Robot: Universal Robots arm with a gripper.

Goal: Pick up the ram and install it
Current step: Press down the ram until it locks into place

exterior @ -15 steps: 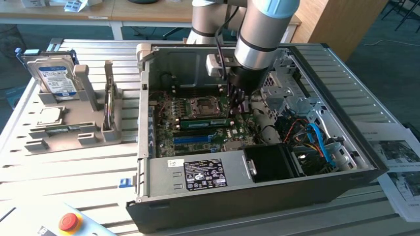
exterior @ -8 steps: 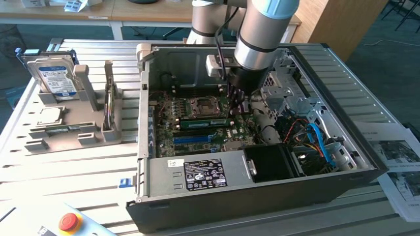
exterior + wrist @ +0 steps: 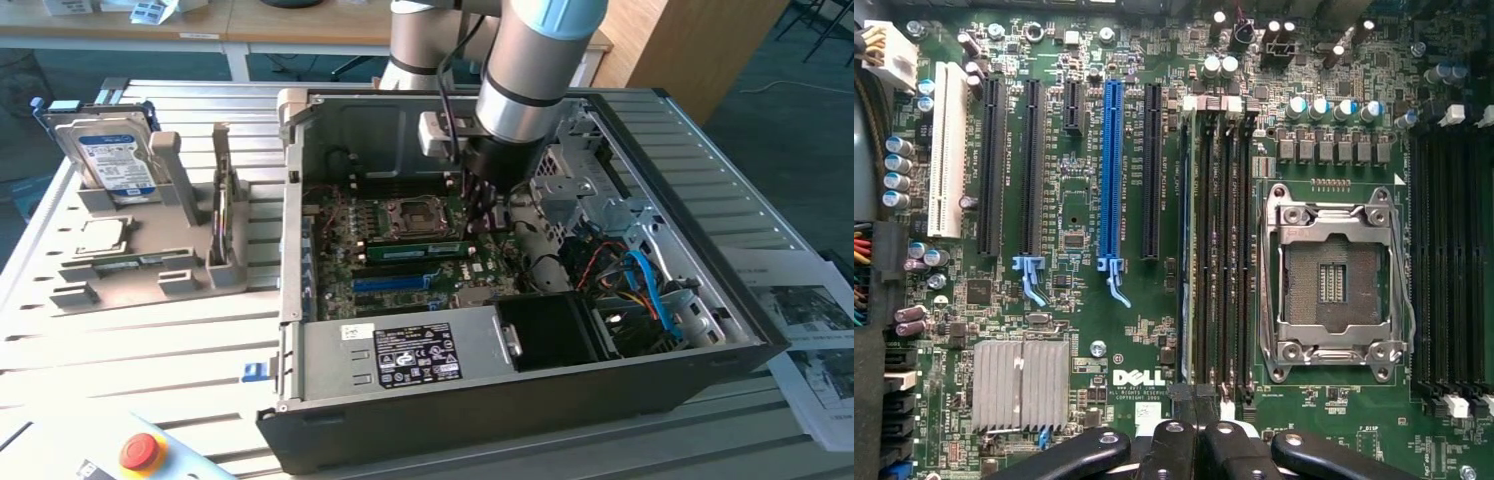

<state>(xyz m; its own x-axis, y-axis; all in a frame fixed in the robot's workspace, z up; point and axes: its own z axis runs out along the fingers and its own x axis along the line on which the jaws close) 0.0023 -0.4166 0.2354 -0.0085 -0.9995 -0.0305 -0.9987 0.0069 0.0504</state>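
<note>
Ram (image 3: pixel 416 250), as far as I can judge, stands on edge in one of the memory slots (image 3: pixel 1199 250) just beside the empty CPU socket (image 3: pixel 404 215), inside the open computer case (image 3: pixel 534 400); its green flank shows in the exterior view. I cannot tell whether it is fully seated or whether the slot latches have closed.

Such a stick should be light and stiff, a thin board that will not flex much but is easily harmed. The chips and the contact edge are best left alone, with the hold on the long bare edges or the short ends. Any push belongs on the top edge, straight down and evenly, since a tilted push could bind it in the slot.

Above one end of the slots hangs the gripper (image 3: pixel 1194 445), its fingers pressed together and pinching nothing.

Outside the case, towards the exterior view's left, a grey holder (image 3: pixel 134 270) with a hard drive (image 3: pixel 114 150) rests on the surface (image 3: pixel 134 340).
</note>
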